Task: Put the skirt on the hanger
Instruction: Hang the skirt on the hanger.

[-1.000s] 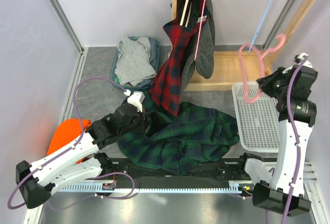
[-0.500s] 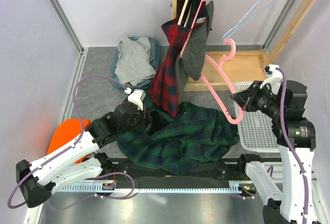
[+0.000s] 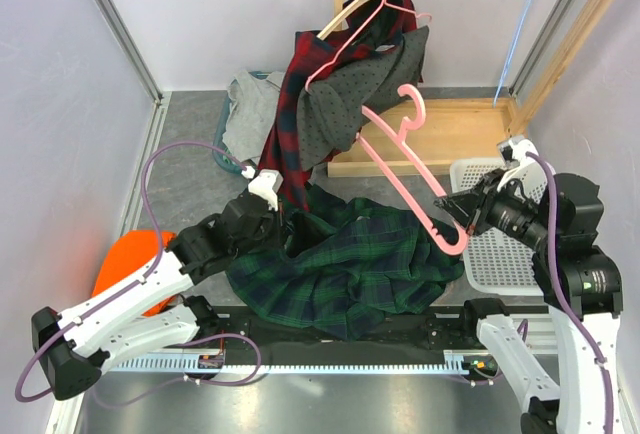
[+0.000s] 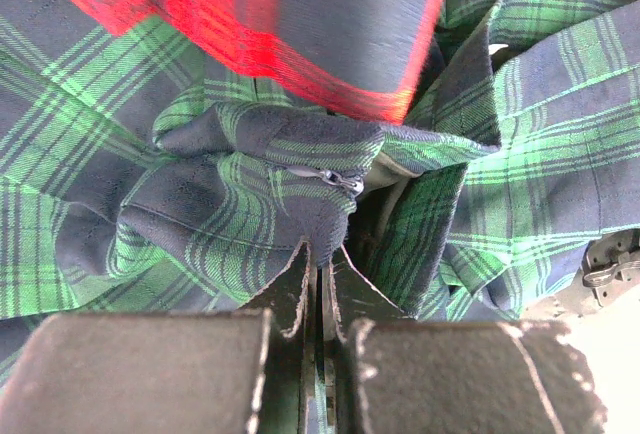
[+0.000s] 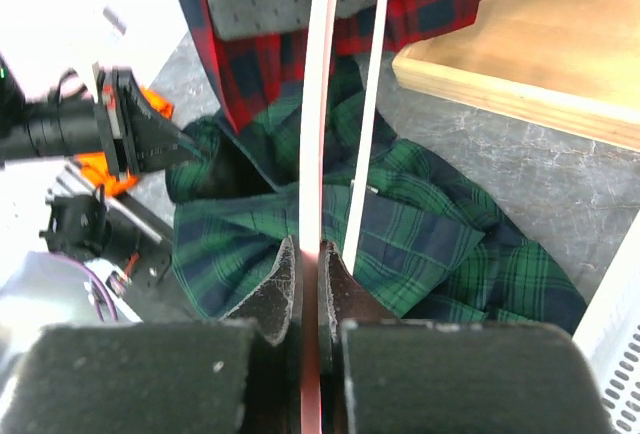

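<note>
Presently: left pincer (image 4: 320, 254) clamped on a fold of the green plaid skirt (image 3: 350, 264), heaped on the tabletop (image 3: 190, 174). Right pincer (image 5: 308, 254) clamped on the pink hanger (image 5: 318, 104).

The skirt (image 3: 340, 264) is green-navy plaid, the hanger (image 5: 315, 104) pink.

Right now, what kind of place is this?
Probably a robot test cell staged as a clothes-hanging station: plain panel walls on metal framing, a wooden garment rack with clothes on hangers, and a green plaid skirt heaped on the table.
</note>
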